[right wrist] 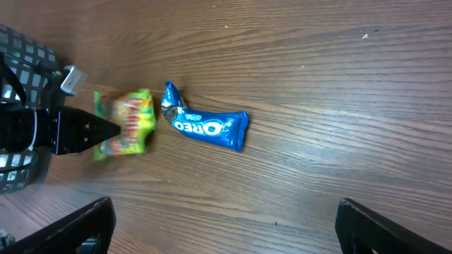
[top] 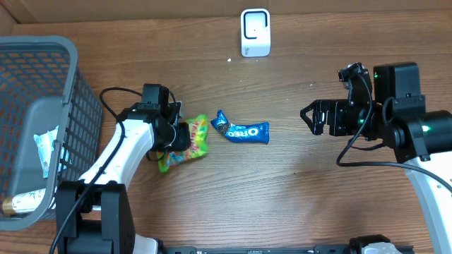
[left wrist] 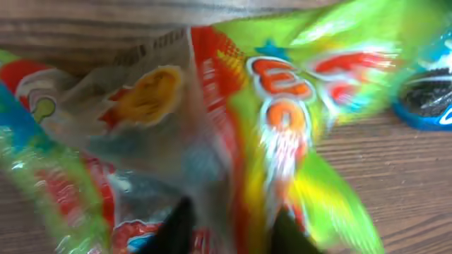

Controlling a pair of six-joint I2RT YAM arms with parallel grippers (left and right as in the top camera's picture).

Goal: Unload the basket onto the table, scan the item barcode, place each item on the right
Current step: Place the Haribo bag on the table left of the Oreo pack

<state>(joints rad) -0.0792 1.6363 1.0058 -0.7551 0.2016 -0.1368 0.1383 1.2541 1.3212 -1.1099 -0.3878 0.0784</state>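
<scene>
A green, yellow and red candy bag [top: 189,146] lies on the wooden table left of centre. My left gripper [top: 182,137] is on its left end. The blurred left wrist view is filled by the candy bag [left wrist: 275,120], and the two dark fingertips [left wrist: 176,229] stand apart with the bag's film between them, left gripper [left wrist: 229,229]. A blue Oreo pack [top: 244,131] lies just right of the bag, Oreo pack [right wrist: 208,127]. The white scanner [top: 255,32] stands at the table's back. My right gripper [top: 308,116] hovers wide open at the right, with nothing in it, right gripper [right wrist: 226,226].
A grey mesh basket [top: 67,92] at the left edge holds a white packet [top: 46,149] and another item near its front. The right arm's cable [top: 353,152] loops over the table at right.
</scene>
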